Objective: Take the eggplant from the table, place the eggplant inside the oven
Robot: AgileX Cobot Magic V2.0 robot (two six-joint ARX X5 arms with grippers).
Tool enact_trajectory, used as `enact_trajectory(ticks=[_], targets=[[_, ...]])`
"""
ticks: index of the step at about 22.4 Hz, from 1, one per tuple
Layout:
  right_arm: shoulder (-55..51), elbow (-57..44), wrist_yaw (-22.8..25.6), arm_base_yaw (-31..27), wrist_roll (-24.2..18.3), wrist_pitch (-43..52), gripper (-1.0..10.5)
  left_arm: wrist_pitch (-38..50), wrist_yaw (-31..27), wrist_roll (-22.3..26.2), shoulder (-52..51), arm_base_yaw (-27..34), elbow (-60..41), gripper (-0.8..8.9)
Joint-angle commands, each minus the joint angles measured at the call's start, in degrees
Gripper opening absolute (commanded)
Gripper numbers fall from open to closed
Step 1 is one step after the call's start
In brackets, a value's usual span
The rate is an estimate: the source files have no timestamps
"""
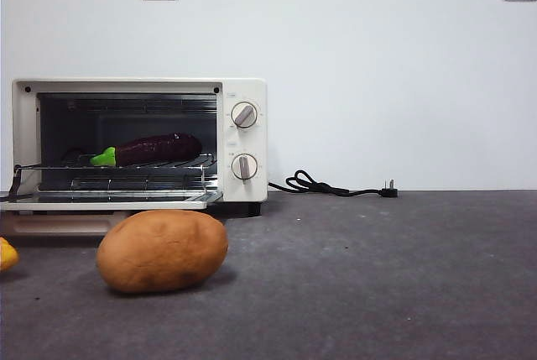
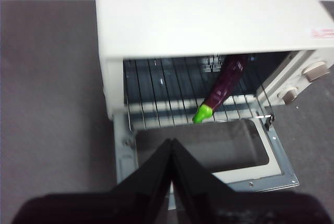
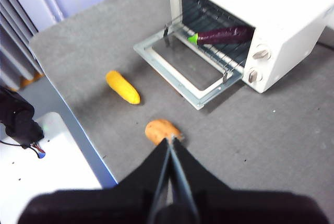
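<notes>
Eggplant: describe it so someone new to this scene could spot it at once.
Find the cream-white oven on the table, its door folded down. On the wire rack inside lies the eggplant. It is long, slender and dark purple with a bright green cap, unlike the round orange-brown potato out in front.

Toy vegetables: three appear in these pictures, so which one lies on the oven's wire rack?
The eggplant, dark purple with a green cap, lies on the rack inside the oven. The potato and the yellow vegetable lie on the table.
</notes>
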Motion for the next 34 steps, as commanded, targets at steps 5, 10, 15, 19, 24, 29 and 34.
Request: enact_trajectory(ticks=[5, 10, 15, 19, 24, 29, 34], targets=[[-4.9, 0.04, 6.34, 0.11, -0.15, -1.27, -0.1, -0.39, 5.68, 0.92, 9.49, 4.79, -0.61, -0.06], [-7.58, 0.02, 12.0, 0.11, -0.15, -1.27, -0.1, -1.46, 6.34, 3.1, 15.02, 7.63, -0.92, -0.06], [-8.9, 0.02, 14.84, 0.11, -0.13, -1.29, -0.1, 0.9, 10.08, 4.09, 19.34, 11.19, -4.9, -0.06], [-8.9, 0.02, 15.54, 0.11, 0.85, -1.29, -0.1, 5.55, 10.97, 4.46, 22.71, 14.1, -12.17, -0.06], [-8.9, 0.02, 15.54, 0.11, 3.04, -1.29, -0.1, 17.25, 15.06, 2.25, 23.74, 16.04, -22.21, -0.06], [-8.9, 0.02, 15.43, 0.11, 4.81, -1.29, -0.1, 22.69, 18.82, 0.76, 27.93, 15.26, -25.81, -0.06], [-8.9, 0.02, 15.37, 0.11, 6.25, -1.29, -0.1, 24.96, 23.56, 0.74, 32.35, 13.9, -25.81, -0.06]])
